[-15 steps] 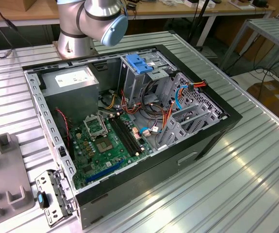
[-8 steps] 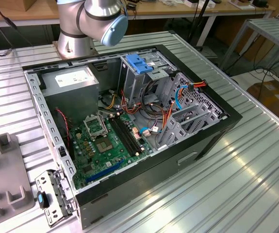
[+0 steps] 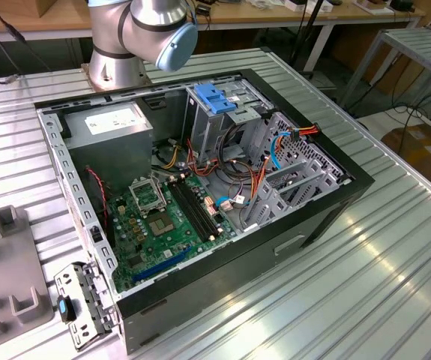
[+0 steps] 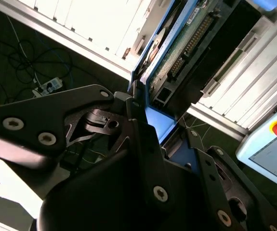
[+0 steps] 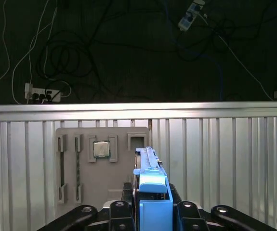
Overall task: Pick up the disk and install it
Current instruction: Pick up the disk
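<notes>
The pincer is clamped on the disk, which stands edge-on between its fingers. Beyond the pincer, a grey tray lies on the ribbed table.

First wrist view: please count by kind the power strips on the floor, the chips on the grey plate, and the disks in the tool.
Power strips: 2
Chip on the grey plate: 1
Disk in the tool: 1
Total: 4
</notes>
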Action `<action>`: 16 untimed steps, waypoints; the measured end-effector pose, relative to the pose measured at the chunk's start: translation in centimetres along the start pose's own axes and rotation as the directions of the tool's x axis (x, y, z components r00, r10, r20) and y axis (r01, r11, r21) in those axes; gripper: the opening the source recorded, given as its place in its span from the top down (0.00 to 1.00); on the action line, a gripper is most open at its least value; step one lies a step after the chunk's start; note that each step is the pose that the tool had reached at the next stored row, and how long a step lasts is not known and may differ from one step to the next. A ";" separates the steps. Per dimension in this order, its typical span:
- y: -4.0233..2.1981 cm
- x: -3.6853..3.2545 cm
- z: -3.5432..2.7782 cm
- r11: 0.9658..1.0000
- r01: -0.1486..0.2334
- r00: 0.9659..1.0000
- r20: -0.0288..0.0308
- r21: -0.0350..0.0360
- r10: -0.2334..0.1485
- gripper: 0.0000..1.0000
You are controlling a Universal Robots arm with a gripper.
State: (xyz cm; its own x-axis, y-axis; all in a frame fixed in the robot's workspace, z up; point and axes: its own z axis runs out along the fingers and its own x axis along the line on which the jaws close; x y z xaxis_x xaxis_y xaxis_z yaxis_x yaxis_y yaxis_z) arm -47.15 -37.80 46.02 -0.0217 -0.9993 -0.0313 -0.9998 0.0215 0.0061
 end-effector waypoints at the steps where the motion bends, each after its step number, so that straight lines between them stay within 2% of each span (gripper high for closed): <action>1: 0.00 0.00 -0.09 1.000 0.000 1.000 0.000 0.000 0.000 0.63; 16: 0.01 -0.07 -2.16 1.000 0.000 1.000 0.000 0.000 0.000 0.63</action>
State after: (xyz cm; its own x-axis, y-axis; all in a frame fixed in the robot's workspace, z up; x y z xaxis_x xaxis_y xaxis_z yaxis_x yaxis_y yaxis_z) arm -47.14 -37.80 48.18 -0.0217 -0.9993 -0.0315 -0.9997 0.0215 0.0062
